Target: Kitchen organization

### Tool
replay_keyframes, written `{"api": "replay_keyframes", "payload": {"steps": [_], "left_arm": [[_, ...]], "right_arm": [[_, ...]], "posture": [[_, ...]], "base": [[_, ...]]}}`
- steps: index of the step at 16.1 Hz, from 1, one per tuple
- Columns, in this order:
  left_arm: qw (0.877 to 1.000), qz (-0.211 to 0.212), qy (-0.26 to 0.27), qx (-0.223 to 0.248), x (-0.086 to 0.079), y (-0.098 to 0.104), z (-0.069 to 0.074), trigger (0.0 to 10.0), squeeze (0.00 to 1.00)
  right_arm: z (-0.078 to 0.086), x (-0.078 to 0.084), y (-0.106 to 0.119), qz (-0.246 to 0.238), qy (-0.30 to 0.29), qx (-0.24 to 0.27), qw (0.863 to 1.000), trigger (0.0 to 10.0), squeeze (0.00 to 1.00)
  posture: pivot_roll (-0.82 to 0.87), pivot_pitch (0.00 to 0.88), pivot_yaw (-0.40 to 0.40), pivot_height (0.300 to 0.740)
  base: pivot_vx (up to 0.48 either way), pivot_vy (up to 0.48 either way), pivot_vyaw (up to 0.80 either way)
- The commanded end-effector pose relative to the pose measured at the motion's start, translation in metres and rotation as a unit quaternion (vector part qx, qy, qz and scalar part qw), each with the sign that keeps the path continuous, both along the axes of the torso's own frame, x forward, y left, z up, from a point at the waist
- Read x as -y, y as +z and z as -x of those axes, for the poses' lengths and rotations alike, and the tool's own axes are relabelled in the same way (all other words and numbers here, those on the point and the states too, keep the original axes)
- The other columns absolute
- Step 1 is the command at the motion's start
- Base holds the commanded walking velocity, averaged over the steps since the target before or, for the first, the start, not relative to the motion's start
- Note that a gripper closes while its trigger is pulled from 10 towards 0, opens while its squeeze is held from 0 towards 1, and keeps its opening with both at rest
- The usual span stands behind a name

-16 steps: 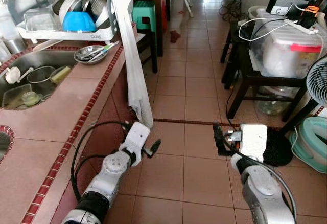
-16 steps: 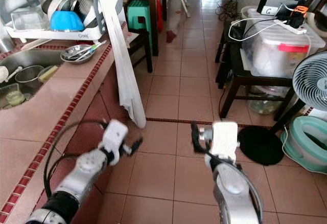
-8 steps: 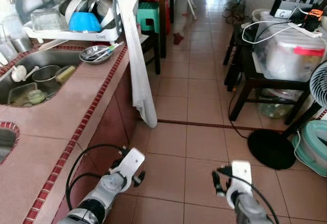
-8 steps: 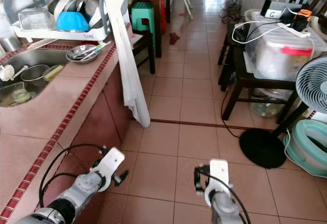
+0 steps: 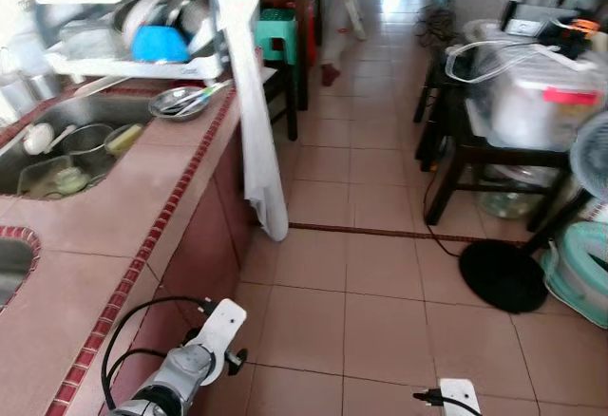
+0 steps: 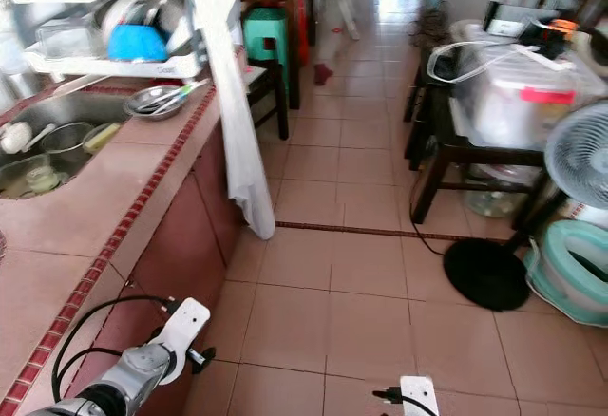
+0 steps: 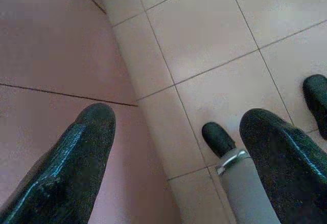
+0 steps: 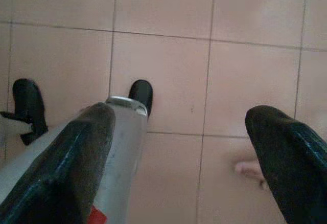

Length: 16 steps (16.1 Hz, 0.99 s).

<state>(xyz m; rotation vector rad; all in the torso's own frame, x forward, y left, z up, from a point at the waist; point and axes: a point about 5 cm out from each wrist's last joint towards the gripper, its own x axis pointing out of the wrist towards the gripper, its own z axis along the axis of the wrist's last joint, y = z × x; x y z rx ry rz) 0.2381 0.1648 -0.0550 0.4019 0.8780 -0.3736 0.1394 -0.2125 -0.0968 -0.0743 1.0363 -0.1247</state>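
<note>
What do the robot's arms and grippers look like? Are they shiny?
A bit! The left arm is silver metal, ending in a white block at the wrist, with a black cable looping beside it. The left gripper and the right gripper each have two long, glossy black fingers with rounded tips.

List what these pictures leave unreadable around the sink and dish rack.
- Dish rack: head views are motion-blurred; individual dishes merge, and the label on its front cannot be read.
- Sink: its left part is cut off by the picture edge.
- White cloth: hangs over the counter edge, hiding the rack's right end.
</note>
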Motion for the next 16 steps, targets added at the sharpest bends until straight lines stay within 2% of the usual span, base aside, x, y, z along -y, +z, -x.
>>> {"api": "replay_keyframes", "payload": {"steps": [1,6,7,8,10,16], "left_arm": [[1.000,-0.003,0.008,-0.001,-0.005,0.001,-0.001,10.0,0.00],[1.000,-0.008,-0.004,0.001,-0.006,0.002,-0.002,10.0,0.00],[1.000,0.007,-0.018,0.005,-0.004,0.003,-0.003,10.0,0.00],[1.000,0.003,-0.015,0.005,-0.005,0.003,-0.003,10.0,0.00],[1.000,0.001,-0.023,0.004,-0.004,0.003,-0.003,10.0,0.00],[1.000,0.003,-0.012,-0.004,-0.006,0.001,0.001,10.0,0.00]], "right_arm": [[-0.001,-0.003,0.000,-0.010,-0.009,0.002,1.000,10.0,0.00],[-0.020,-0.017,0.004,-0.018,0.023,0.023,0.999,10.0,0.00],[-0.022,-0.019,0.005,-0.019,0.026,0.026,0.999,10.0,0.00],[-0.024,-0.019,0.006,-0.020,0.024,0.031,0.999,10.0,0.00],[-0.023,-0.018,0.005,-0.020,0.024,0.030,0.999,10.0,0.00],[-0.007,-0.012,0.000,-0.004,0.043,0.003,0.999,10.0,0.00]], "posture": [[0.06,0.028,0.073,0.740],[0.05,0.021,0.077,0.740],[0.06,0.021,0.080,0.740],[0.06,0.021,0.082,0.740],[0.06,0.020,0.083,0.740],[0.06,0.019,0.080,0.740]], "base": [[0.000,0.000,0.00],[0.000,0.000,0.00],[0.296,0.000,0.00],[0.277,0.000,0.00],[0.274,0.000,0.00],[0.000,0.000,0.00]]}}
